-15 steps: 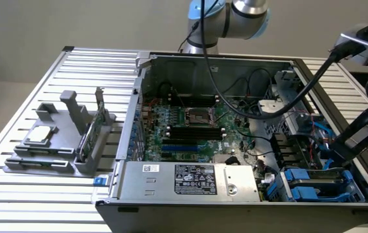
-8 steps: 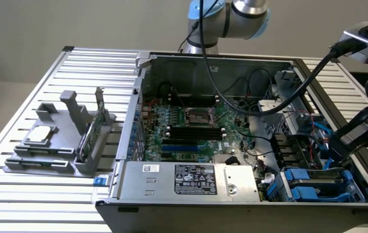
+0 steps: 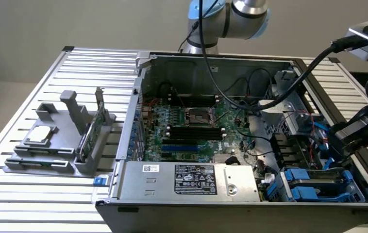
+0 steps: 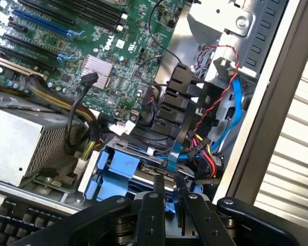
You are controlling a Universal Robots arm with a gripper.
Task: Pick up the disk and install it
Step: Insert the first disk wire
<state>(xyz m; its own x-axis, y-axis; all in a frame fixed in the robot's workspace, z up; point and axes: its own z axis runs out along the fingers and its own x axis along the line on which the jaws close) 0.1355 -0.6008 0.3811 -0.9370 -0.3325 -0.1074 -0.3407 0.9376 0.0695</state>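
The disk (image 4: 124,165), silver-grey with a blue plastic bracket along its edge, sits low in the drive bay at the case's front corner; in the exterior view the disk (image 3: 323,178) is at the lower right. My gripper (image 4: 168,180) hangs straight above it, its two dark fingers (image 4: 155,205) standing close together with a bit of the blue bracket showing between them, so it looks shut on the disk's upper edge. Seen from outside, the gripper (image 3: 339,156) reaches down into the case along its right wall. The contact itself is partly hidden by the fingers.
Red, yellow and blue cables (image 4: 210,154) and black connectors (image 4: 177,97) crowd the bay. The power supply (image 3: 193,180) lies beside it, with the motherboard (image 3: 191,126) behind. On the exterior view's left, a grey fixture (image 3: 61,141) holds a square silver chip (image 3: 40,134) and an upright green card (image 3: 98,121).
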